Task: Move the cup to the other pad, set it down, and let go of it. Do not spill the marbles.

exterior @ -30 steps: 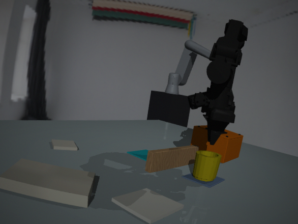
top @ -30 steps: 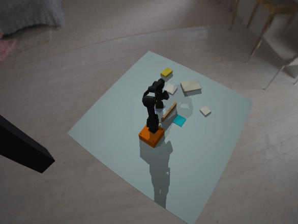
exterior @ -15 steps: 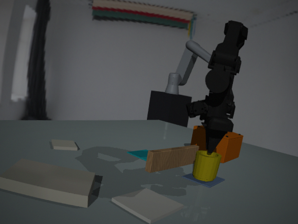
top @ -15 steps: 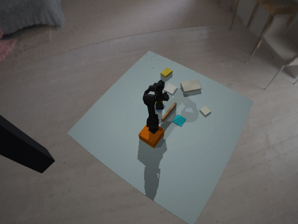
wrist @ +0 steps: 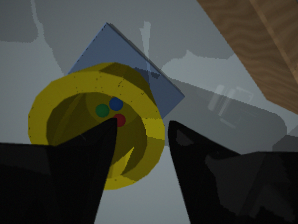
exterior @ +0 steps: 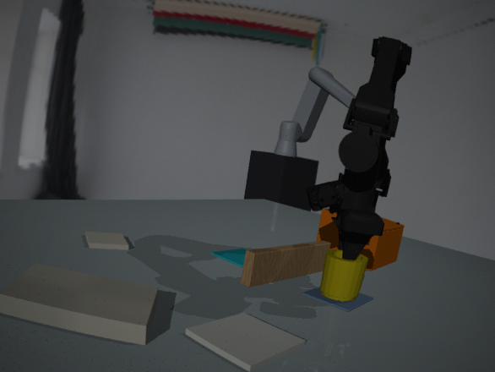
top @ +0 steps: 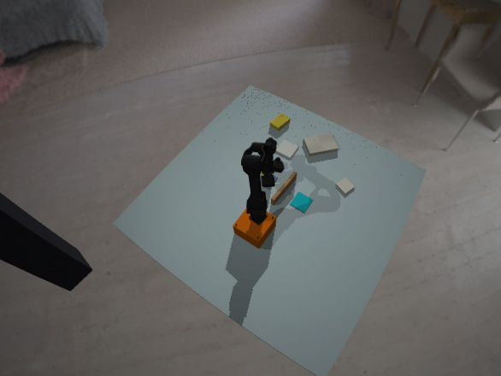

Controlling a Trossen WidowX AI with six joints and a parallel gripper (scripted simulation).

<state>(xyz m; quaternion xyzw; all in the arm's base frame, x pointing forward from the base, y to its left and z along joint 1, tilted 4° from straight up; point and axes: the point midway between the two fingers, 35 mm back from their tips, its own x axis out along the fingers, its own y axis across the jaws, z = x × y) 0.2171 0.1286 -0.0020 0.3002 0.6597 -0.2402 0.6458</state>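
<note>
The yellow cup (exterior: 343, 279) (wrist: 65, 87) stands upright on the blue pad (exterior: 359, 302) (wrist: 107, 47). In the wrist view a green marble (wrist: 102, 110), a blue marble (wrist: 116, 104) and a red marble (wrist: 119, 120) lie inside it. My gripper (exterior: 350, 255) (wrist: 143, 125) is open and points down at the cup's rim. In the wrist view the left fingertip is over the cup's mouth and the right one is outside the rim, with the cup's wall between them. The teal pad (top: 302, 202) (exterior: 230, 255) bears nothing. In the top view the arm mostly hides the cup.
A wooden bar (top: 284, 188) (exterior: 287, 264) (wrist: 265, 45) stands between the two pads. A pale tile (top: 287, 149) (exterior: 247, 342), a large beige block (top: 321, 145) (exterior: 76, 300), a small beige block (top: 344, 186) (exterior: 106, 241) and a yellow block (top: 279, 122) lie farther out.
</note>
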